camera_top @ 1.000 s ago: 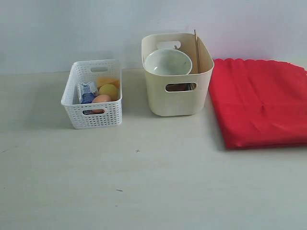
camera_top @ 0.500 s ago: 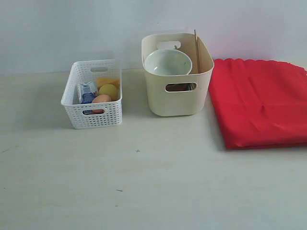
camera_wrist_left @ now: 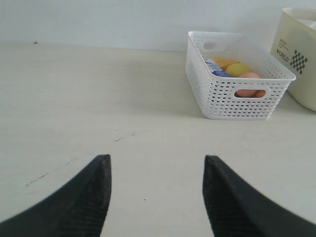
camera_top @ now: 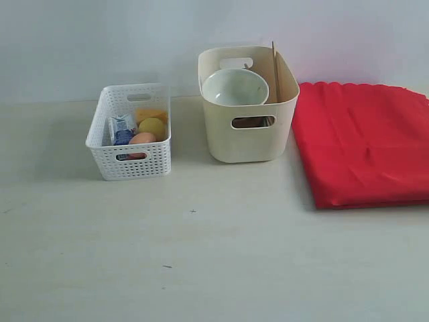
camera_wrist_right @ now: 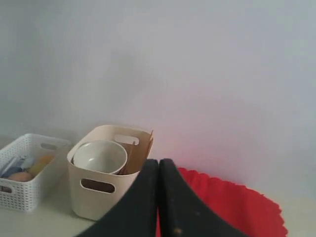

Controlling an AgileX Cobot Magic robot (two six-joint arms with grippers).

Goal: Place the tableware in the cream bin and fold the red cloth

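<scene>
Red cloth (camera_top: pixel 365 144) lies flat on the table (camera_top: pixel 201 255), just beside the cream bin (camera_top: pixel 248 144). Inside that bin a pale green bowl (camera_top: pixel 234 87) leans tilted, and wooden chopsticks (camera_top: pixel 274 70) stand against the wall nearest the cloth. A white lattice basket (camera_top: pixel 134 164) with food sits apart on the bin's other side. My left pincer (camera_wrist_left: pixel 157 160) hovers over bare table, jaws spread wide, holding nothing. My right pincer (camera_wrist_right: pixel 159 165) is pressed closed and empty.
</scene>
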